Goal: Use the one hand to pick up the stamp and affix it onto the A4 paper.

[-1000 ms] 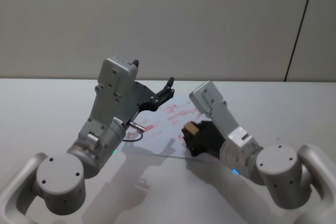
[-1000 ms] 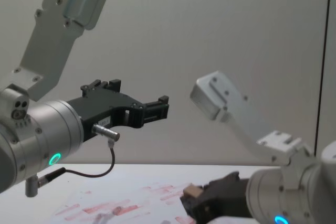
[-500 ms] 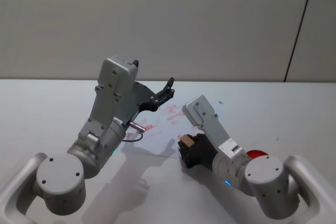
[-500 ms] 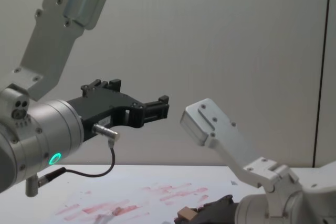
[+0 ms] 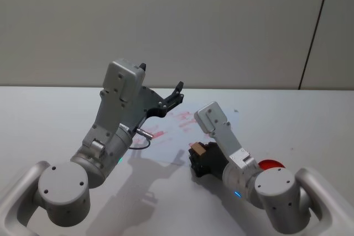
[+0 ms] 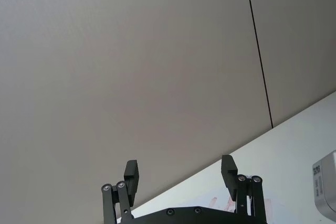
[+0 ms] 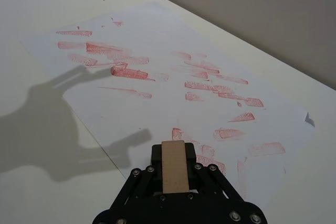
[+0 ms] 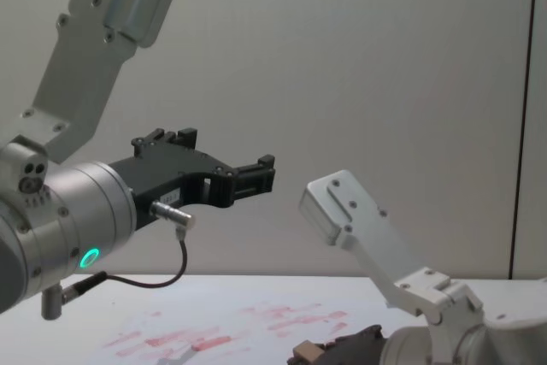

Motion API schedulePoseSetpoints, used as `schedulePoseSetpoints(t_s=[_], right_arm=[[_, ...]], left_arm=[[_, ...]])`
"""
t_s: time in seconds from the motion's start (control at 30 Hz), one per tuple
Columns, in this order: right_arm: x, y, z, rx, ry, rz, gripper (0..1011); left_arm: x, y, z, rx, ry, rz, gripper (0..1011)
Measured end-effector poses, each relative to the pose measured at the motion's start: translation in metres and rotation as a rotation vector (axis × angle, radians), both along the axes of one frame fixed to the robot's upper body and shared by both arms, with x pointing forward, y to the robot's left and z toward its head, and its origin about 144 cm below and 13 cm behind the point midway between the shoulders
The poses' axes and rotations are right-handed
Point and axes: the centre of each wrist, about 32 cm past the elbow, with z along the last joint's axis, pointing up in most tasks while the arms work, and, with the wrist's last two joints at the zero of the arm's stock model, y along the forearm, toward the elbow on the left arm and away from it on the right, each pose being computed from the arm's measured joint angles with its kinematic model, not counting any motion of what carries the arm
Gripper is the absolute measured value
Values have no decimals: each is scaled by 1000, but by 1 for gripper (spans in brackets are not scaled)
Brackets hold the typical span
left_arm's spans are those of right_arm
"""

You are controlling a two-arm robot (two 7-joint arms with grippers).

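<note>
Right end effector (image 5: 199, 160) clamped on the wooden stamp (image 7: 174, 167).
The stamp sits low over the near edge of the red-smeared A4 paper (image 7: 157, 80) on the white surface (image 5: 298, 120); left end effector (image 6: 179, 169) hangs raised, fingers wide.

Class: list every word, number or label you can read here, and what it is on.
Nothing can be read.
Red marks on the A4 paper: smeared, no letters.
Pale sticker on the left gripper: too small to read.
Dark print on a pale arm link: too small to read.
The stamp in the right gripper: bare wood.
</note>
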Motion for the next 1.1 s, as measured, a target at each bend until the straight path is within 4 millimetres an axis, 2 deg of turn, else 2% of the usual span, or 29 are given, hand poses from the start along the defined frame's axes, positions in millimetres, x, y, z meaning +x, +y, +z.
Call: schedulePoseSetpoints(t_s=[0.33,0.57,0.83,1.1], right_arm=[[6,-4,5,50,-15,-42,219],[7,-14,30,124,-59,-81,219],[-8,-37,60,205,-83,-146,219],[-29,-60,75,232,-65,-197,219]], left_arm=[[0,0,0,0,0,0,1003],[0,0,0,0,0,0,1002],[0,0,0,0,0,0,1002],[0,0,0,0,0,0,1002]])
